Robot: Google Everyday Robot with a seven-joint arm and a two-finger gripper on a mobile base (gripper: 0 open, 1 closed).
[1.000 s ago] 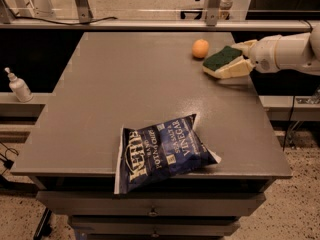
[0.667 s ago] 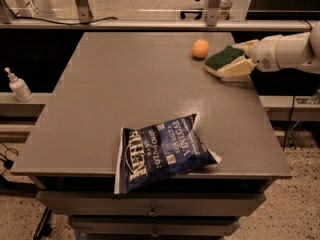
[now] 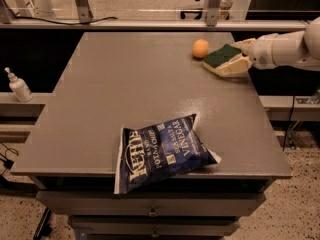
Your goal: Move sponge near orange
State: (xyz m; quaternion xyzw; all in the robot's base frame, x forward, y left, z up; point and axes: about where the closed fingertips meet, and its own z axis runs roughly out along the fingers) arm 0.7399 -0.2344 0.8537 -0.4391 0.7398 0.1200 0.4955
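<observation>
The sponge (image 3: 220, 55), dark green on top, lies just right of the orange (image 3: 200, 48) at the far right of the grey table (image 3: 130, 84), with a small gap between them. My gripper (image 3: 226, 58) reaches in from the right edge. Its cream fingers (image 3: 234, 65) sit on either side of the sponge and are shut on it. The sponge is at or just above the table top; I cannot tell which. The white arm runs off the right side of the view.
A blue chip bag (image 3: 162, 151) lies at the front edge of the table, slightly overhanging it. A small white bottle (image 3: 19, 86) stands on a shelf to the left. Metal frame legs stand behind the table's far edge.
The gripper and the sponge have shifted slightly left, closer to the orange. The orange and the chip bag have not moved.
</observation>
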